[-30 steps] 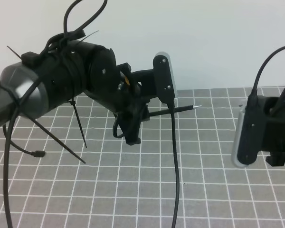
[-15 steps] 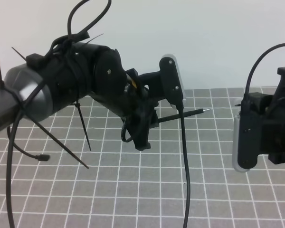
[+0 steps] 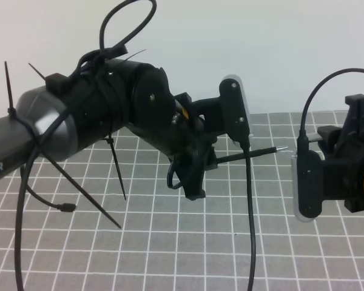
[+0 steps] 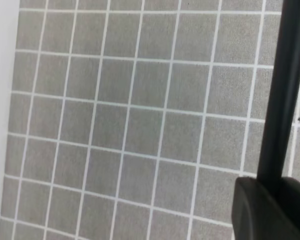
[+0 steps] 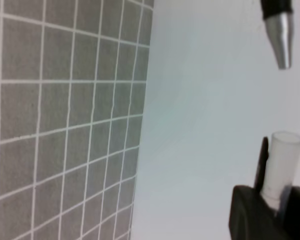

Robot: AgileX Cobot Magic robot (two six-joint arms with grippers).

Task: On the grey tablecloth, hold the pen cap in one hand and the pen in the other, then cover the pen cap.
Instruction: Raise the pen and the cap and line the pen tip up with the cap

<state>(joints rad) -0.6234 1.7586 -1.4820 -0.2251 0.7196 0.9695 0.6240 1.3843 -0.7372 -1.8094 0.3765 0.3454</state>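
Note:
The pen is a thin black stick held level above the grey tablecloth, with my left gripper shut on its rear part. Its silvery tip points right, a short gap from my right gripper. In the left wrist view the black shaft of the pen rises from the left gripper. In the right wrist view the translucent pen cap stands in the right gripper, open end up. The pen tip hangs just above it, nearly in line, not touching.
Black cables and cable ties hang off the left arm; one cable drops from the left wrist camera to the cloth. A pale wall lies beyond the cloth's far edge. The right wrist camera faces left.
The left arm has carried the pen to the right and slightly down, bringing its tip close to the right gripper. The right gripper has shifted a little left and down.

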